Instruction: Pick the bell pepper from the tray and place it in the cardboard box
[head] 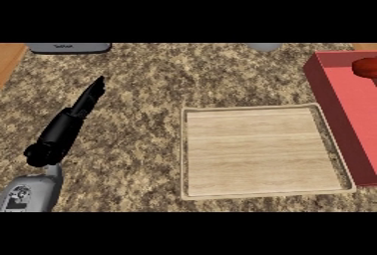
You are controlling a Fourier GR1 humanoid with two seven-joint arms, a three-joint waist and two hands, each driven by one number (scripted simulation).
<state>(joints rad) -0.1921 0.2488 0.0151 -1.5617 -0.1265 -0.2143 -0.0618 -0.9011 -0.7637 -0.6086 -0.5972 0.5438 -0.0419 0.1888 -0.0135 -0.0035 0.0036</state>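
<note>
A pale wooden tray (258, 191) lies flat on the speckled counter, right of the middle, and nothing rests on its boards. Touching its right side stands a red open-topped box (340, 99) that runs off the view's right edge. A dark red bell pepper (364, 67) sits inside the box at its far end, partly cut off by the edge. My left hand (70, 122) shows at the left, well away from the tray, open with its fingers straight and pointing away from me. My right hand appears nowhere in the view.
A flat grey appliance (69, 48) sits at the counter's far left edge. A small grey round object (264, 47) peeks in at the far middle. The counter's wooden border (9, 60) shows at the upper left.
</note>
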